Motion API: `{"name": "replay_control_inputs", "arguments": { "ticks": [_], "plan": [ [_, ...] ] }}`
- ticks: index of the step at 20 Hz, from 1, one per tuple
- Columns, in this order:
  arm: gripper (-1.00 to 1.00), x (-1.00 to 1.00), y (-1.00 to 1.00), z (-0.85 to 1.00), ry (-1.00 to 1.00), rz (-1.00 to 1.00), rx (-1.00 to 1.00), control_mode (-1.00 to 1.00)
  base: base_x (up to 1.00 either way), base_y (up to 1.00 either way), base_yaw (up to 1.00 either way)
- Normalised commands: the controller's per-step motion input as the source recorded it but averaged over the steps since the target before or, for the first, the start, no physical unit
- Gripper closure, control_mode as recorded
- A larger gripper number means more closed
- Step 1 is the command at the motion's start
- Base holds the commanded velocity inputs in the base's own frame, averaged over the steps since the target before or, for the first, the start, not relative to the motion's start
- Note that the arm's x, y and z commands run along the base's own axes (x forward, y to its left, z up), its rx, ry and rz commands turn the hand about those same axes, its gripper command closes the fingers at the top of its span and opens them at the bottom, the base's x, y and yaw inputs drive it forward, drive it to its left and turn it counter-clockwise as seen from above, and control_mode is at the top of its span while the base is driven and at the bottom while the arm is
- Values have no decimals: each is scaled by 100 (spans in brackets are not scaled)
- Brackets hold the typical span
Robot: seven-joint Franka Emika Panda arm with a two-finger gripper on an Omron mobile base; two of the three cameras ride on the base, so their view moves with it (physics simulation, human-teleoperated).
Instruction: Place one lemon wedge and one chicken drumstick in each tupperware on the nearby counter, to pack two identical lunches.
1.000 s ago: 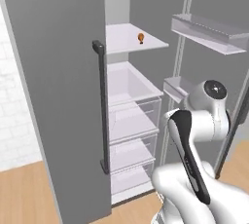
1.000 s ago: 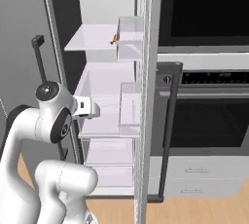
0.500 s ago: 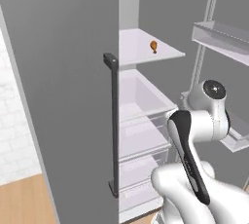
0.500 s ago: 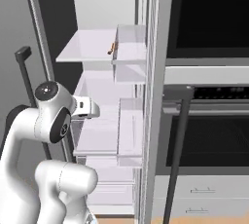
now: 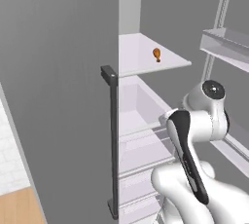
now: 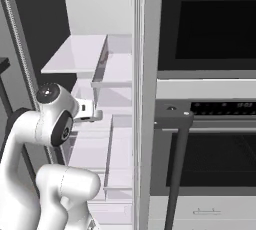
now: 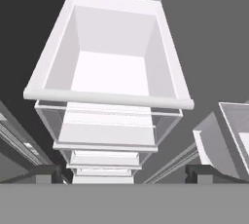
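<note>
One chicken drumstick, reddish-brown with its thin bone end pointing toward me, lies on the white upper shelf of the open fridge. My arm is folded in front of the fridge, below that shelf. In the hand view my gripper is open, its dark fingertips far apart with nothing between them. It looks down into an empty white drawer bin. The lemon wedges, the tupperwares and the counter are out of view.
The grey fridge door with its dark vertical handle stands open on my left. Door shelves hang on the right. More clear drawers stack below the bin. A black wall oven with a bar handle sits right of the fridge.
Both base views have shifted and grown closer to the fridge, so the base has moved. The arm keeps its folded pose, the gripper stays open, and the drumstick rests where it was.
</note>
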Motion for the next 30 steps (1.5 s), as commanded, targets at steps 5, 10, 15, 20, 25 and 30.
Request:
{"name": "replay_control_inputs", "arguments": {
  "ticks": [5, 10, 15, 20, 25, 30],
  "plan": [
    [-100, 2, -3, 19, -3, -7, 2, -100, 12, -23, -2],
    [-100, 0, 2, 94, -29, -23, 0, -100, 0, 0, 0],
    [-100, 5, -1, 100, -26, -11, 9, -100, 0, 0, 0],
    [-100, 5, 0, 100, -18, -4, 11, -100, 0, 0, 0],
    [-100, 5, 5, 87, 2, 0, 12, -100, 0, 0, 0],
    [-100, 4, 0, 9, 0, 5, 6, -100, 0, 0, 0]
  ]
}}
